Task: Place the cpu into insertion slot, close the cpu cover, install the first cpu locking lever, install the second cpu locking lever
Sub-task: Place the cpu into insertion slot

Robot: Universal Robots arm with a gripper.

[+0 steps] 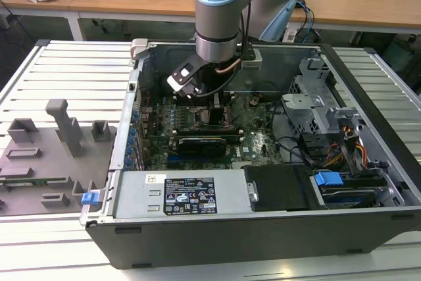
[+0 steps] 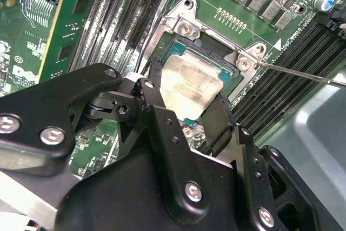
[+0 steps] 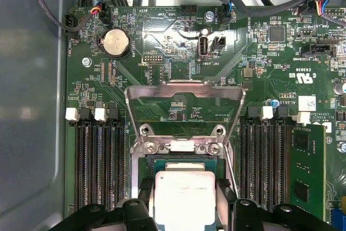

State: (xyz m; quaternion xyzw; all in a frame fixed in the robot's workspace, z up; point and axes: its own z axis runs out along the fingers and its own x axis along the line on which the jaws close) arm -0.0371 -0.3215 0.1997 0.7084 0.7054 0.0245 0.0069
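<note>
The cpu (image 2: pixel 192 82) is a light, stiff, flat square with a dull, smeared silver lid over a green board edge. Its underside contacts are likely fragile, so the hold belongs on 2 opposite edges. The fingers (image 2: pixel 220 114) pinch it there, over the slot (image 2: pixel 219 47), though I cannot tell whether it is seated or just above. The cover (image 3: pixel 162 89), a thin silver frame with a cut-out centre, stands open, tilted up from 1 side of the slot.
</note>
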